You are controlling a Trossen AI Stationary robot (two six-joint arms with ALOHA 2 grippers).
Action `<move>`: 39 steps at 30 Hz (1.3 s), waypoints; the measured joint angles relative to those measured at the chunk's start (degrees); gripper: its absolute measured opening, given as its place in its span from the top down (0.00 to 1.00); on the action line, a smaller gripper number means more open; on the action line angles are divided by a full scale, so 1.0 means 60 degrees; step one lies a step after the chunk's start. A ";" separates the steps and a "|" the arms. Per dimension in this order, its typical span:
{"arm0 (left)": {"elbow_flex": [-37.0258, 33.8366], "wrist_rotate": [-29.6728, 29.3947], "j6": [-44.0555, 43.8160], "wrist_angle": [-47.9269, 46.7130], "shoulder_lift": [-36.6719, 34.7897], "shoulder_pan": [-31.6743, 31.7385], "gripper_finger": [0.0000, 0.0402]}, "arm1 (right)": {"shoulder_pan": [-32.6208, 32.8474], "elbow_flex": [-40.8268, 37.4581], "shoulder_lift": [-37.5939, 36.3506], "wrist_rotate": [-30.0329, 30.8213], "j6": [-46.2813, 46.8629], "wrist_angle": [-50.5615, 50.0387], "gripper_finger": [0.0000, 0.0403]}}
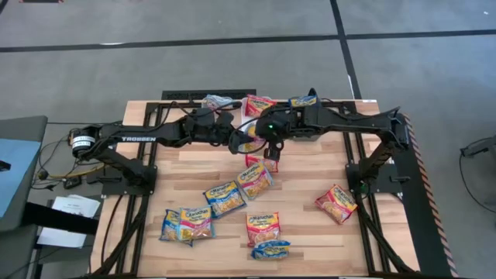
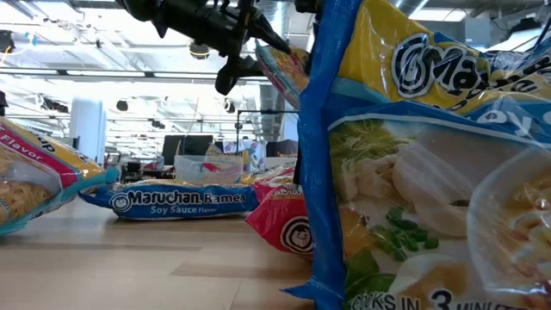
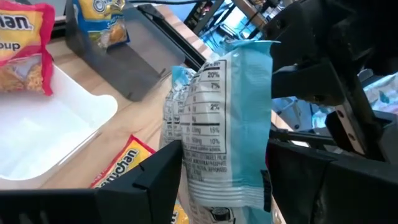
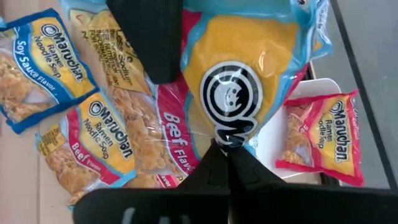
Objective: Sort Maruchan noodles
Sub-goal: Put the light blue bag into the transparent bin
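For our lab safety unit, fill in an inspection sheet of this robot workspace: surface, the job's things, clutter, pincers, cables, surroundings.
Surface: wooden table, light planks, in a black frame.
Job's things: Maruchan packets scattered over the near half; one light-blue packet held up in the air between the arms; one red packet already lying in the white bin.
Clutter: nothing seen beyond the bins at the far edge.
Pincers: right pincer shut on the light-blue packet; left pincer open, its fingers on either side of the same packet.
Cables: loose wires by the left arm's base, off the table.
Surroundings: grey floor with dark lines; papers beside the table.
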 joint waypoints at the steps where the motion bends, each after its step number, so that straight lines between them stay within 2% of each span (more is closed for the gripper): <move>1: 0.0003 -0.0010 0.0007 0.0007 0.0000 0.0000 0.51 | 0.0000 0.0037 0.0000 -0.0009 0.0000 -0.0018 1.00; 6: 0.0002 -0.0129 0.0021 -0.0004 0.0000 0.0000 0.54 | -0.0008 0.0060 -0.0004 -0.0009 -0.0005 -0.0113 1.00; 15: 0.0001 -0.0350 0.0028 -0.0077 0.0000 0.0000 0.74 | -0.0025 0.0071 -0.0004 -0.0027 -0.0015 -0.0213 0.99; 19: 0.0000 -0.0342 0.0029 -0.0077 0.0000 0.0000 0.74 | -0.0025 0.0071 -0.0004 -0.0018 -0.0018 -0.0226 0.93; 29: 0.0000 -0.0163 0.0316 -0.0081 -0.0004 0.0049 0.74 | -0.0025 0.0116 -0.0028 -0.0002 -0.0018 -0.0308 0.71; 34: 0.0000 0.0474 0.0321 -0.0137 -0.0173 0.0437 0.75 | -0.0066 0.0865 -0.0113 0.0036 -0.0018 -0.0800 0.62; 39: -0.0004 0.0668 0.0322 -0.0357 -0.0464 0.0970 0.75 | -0.0109 0.1889 -0.0117 0.0056 -0.0018 -0.1455 0.58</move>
